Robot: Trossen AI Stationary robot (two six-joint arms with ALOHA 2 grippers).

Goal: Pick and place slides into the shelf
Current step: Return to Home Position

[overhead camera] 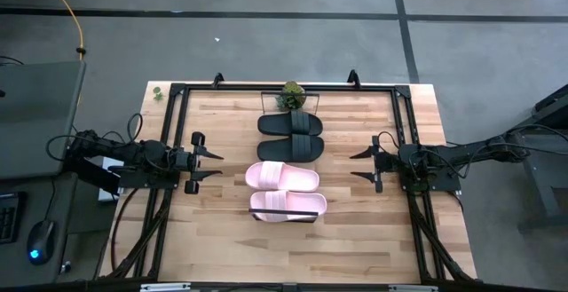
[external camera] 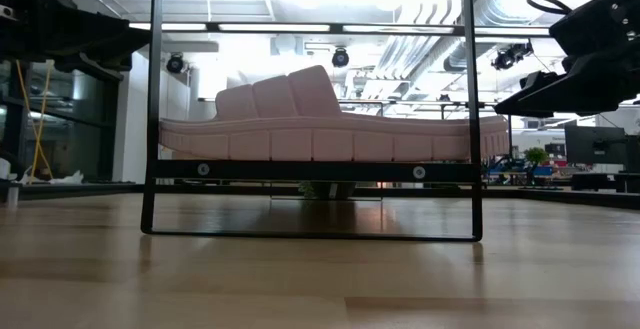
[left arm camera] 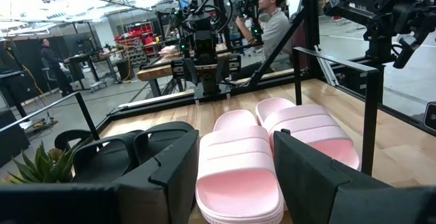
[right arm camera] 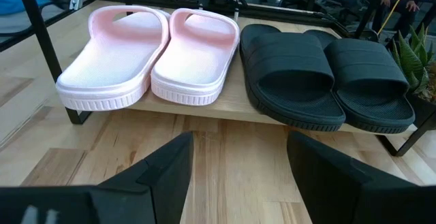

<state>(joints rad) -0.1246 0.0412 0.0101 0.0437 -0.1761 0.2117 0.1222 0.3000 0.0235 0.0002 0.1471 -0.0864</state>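
Observation:
Two pale pink slides (overhead camera: 282,177) (overhead camera: 288,205) and two black slides (overhead camera: 288,123) (overhead camera: 291,146) lie side by side, soles down, on the shelf (right arm camera: 225,112), a low wood board on a thin black frame (external camera: 310,170) at the table's middle. The pink pair is toward the near edge, the black pair toward the far edge. My left gripper (overhead camera: 213,163) hangs open above the table left of the shelf, pointing at the pink slides (left arm camera: 238,163). My right gripper (overhead camera: 359,165) hangs open right of the shelf, facing the slides (right arm camera: 194,57) (right arm camera: 293,74).
A small green plant (overhead camera: 291,95) stands at the shelf's far end, beside the black slides. A black metal frame (overhead camera: 404,132) runs along the table's left, right and far sides. Bare wood lies between each gripper and the shelf. A person (left arm camera: 269,13) stands in the room beyond.

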